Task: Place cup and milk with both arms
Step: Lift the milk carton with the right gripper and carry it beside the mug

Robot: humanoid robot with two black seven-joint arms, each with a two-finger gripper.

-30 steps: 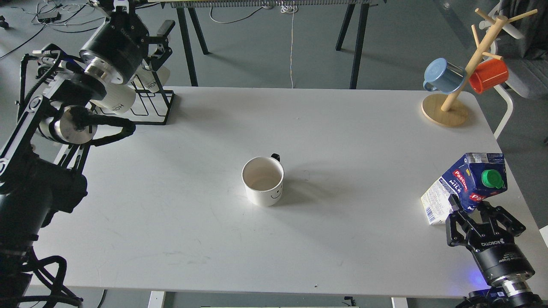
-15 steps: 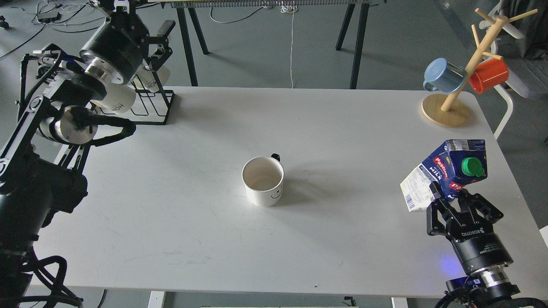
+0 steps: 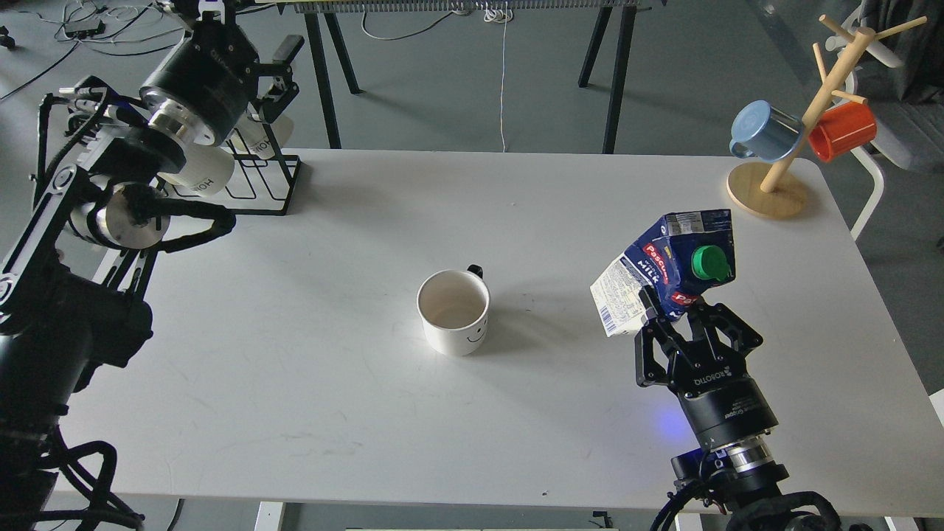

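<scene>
Milk [image 3: 667,269], clamped in right tool [image 3: 682,313], tilts, cap end pointing upper right.

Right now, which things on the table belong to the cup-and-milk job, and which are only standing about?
Belong to the job:
- cup, upright at the table's middle
- milk, tilted, held in the right gripper

Only standing about:
- wooden mug tree with blue mug and red mug
- black wire rack with white lettered mugs, by the left gripper
</scene>
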